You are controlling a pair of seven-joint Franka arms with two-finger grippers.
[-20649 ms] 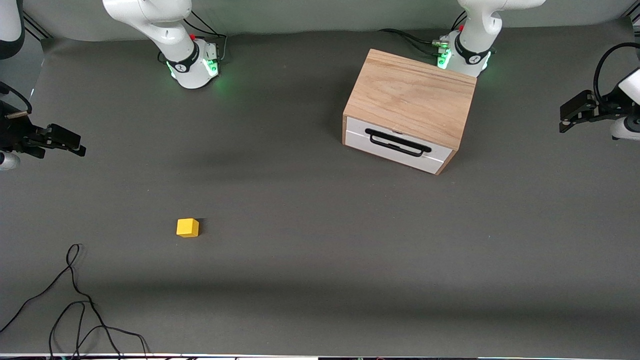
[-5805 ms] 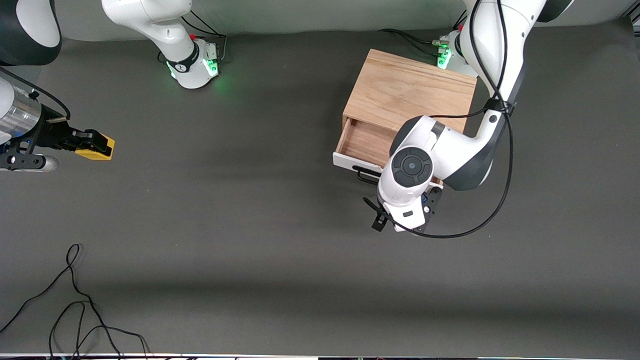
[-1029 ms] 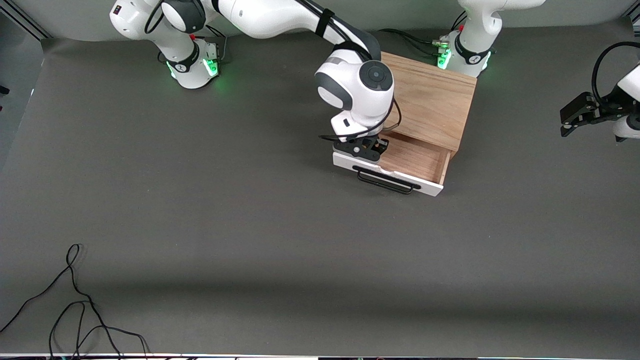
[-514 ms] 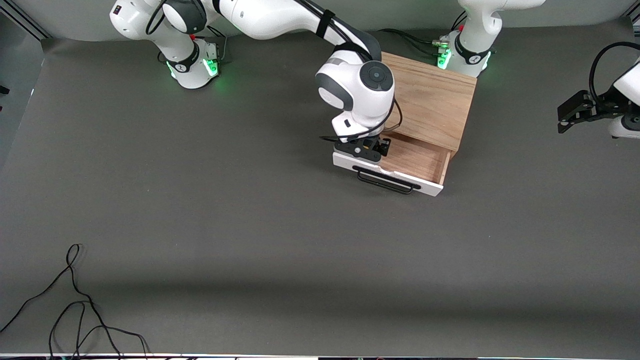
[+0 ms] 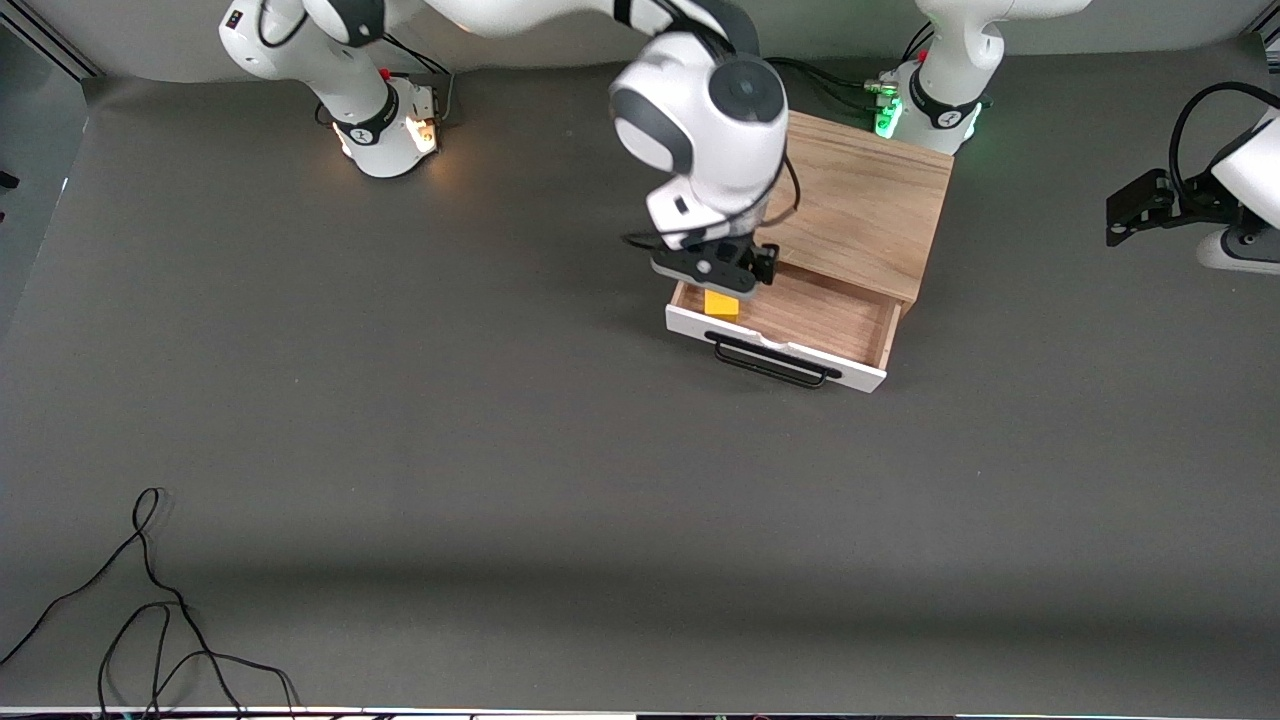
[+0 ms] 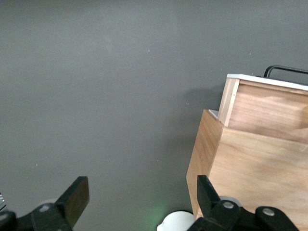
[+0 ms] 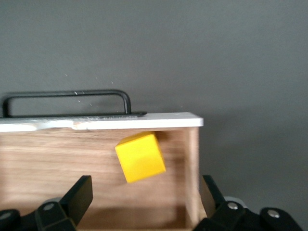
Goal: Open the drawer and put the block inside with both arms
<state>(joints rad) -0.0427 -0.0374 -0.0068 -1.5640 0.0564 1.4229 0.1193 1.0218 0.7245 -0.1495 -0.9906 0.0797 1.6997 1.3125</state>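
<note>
Yellow block (image 7: pixel 140 157) askew in drawer (image 7: pixel 96 122)

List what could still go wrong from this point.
The block lies in the open drawer close to its white front panel and one side wall, right under the open right gripper, so a sideways move might clip the wall. The drawer is still pulled out and may be left open. The left gripper waits open, away from it.

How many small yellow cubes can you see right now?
1. The small yellow cube lies in the open light-wood drawer, at its end toward the right arm, under the open right gripper. Nothing else yellow shows, though the arm hides part of the drawer.
</note>
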